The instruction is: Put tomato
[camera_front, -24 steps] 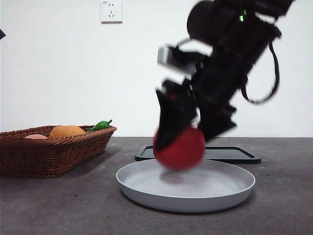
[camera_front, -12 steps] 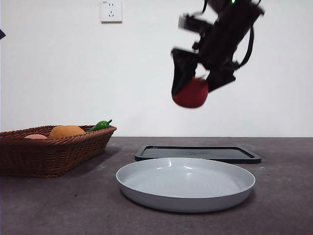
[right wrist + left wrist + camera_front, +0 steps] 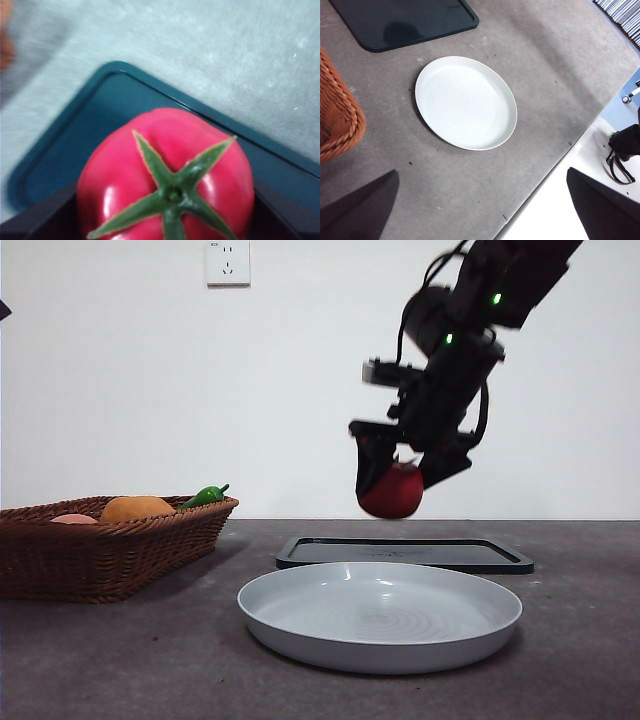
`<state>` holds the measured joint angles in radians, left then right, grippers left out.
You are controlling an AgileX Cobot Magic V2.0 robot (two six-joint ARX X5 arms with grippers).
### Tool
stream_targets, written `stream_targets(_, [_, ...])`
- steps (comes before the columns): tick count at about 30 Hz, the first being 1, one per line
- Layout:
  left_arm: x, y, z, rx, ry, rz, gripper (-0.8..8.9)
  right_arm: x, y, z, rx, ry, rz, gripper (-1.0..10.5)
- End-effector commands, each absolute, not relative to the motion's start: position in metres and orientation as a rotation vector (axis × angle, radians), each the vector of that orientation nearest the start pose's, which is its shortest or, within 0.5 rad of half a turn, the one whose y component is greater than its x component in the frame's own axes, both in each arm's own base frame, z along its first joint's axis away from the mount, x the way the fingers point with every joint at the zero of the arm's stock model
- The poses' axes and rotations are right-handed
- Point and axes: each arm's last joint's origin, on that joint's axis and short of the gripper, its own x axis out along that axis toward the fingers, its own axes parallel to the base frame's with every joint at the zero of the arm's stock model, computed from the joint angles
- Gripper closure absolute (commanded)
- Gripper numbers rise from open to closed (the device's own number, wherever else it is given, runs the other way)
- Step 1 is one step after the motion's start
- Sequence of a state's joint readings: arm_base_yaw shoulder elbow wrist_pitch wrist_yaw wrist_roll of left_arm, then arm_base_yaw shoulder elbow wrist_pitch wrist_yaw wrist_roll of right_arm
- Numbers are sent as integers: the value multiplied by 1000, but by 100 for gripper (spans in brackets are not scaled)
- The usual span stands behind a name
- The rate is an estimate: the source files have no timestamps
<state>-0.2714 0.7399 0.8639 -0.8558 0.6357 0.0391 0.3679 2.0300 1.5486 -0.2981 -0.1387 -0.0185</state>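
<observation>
The red tomato (image 3: 391, 492) with its green star stem hangs in the air above the dark tray (image 3: 404, 552), behind the white plate (image 3: 380, 616). My right gripper (image 3: 396, 476) is shut on it from both sides. The right wrist view shows the tomato (image 3: 167, 172) close up, with the tray (image 3: 75, 140) beneath it. My left gripper (image 3: 480, 210) is held high over the table, open and holding nothing, looking down on the plate (image 3: 465, 102) and the tray (image 3: 405, 20).
A wicker basket (image 3: 105, 545) at the left holds an orange fruit (image 3: 137, 507), a green pepper (image 3: 205, 496) and a pale fruit (image 3: 73, 520). The basket's edge (image 3: 337, 115) also shows in the left wrist view. The table's front edge (image 3: 555, 170) runs near the left arm.
The right gripper lifted the tomato off the white plate, carried it up high, and has now come down with it over the dark tray behind the plate.
</observation>
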Motion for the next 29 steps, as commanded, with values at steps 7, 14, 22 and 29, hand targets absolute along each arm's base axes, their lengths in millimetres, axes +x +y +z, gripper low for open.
stream_targets(7, [120,-52,316,-89,699,-898,255,435,170,185,-105,808,483,742])
stream_targets(14, [120,-52,316,-89,700,-897,255,434,170,177,-103,851,495,679])
stream_targets(22, [119,-52,315,-90,705,-897,255,432,170,175,-106,877,493,518])
stream_targets(29, [119,-52,315,-91,707,-897,255,433,170,181,-104,870,493,394])
